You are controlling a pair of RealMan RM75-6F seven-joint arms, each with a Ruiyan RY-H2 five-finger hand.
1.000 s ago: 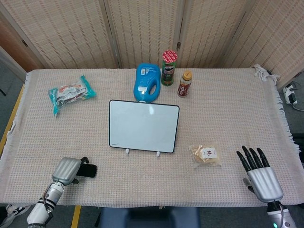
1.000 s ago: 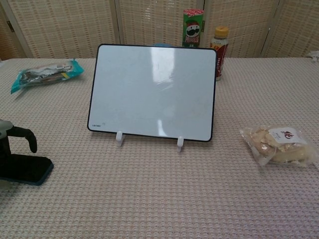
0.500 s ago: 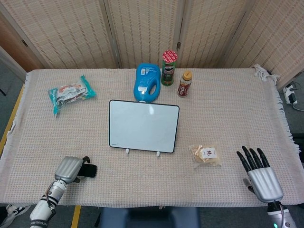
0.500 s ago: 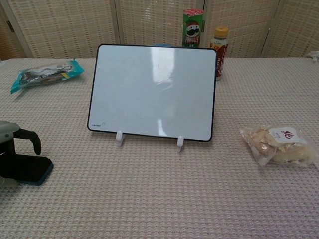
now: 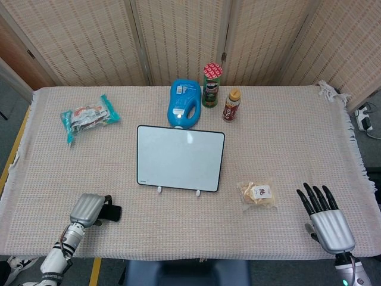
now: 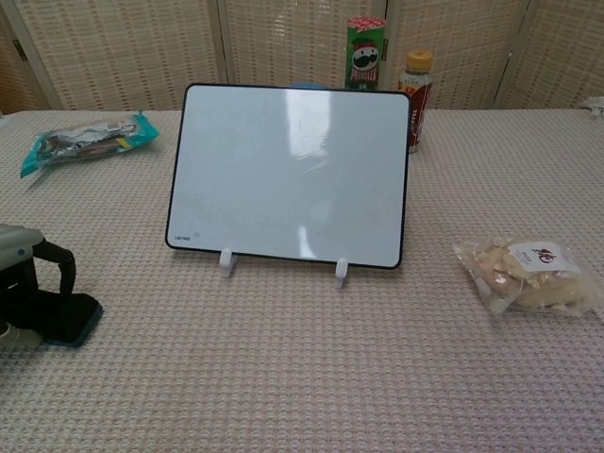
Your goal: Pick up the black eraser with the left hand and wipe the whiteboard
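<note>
Black eraser (image 6: 66, 318) under left hand (image 5: 89, 210); right hand (image 5: 329, 224) only overhead

The green can (image 6: 366, 52) at the tabletop's far edge reads "Pringles" under its mascot face. The snack bag (image 6: 529, 275) near the right edge carries a white label with a red character, not legible. Small print at the whiteboard's (image 6: 289, 170) lower left corner is too tiny to read.

A staged test room is showing here: woven folding screens (image 5: 178, 36) are closing off the back, a beige cloth is covering the table (image 5: 286, 143), and mixed groceries such as a crisp can (image 5: 211, 84) and detergent bottle (image 5: 183, 104) are standing as props.
</note>
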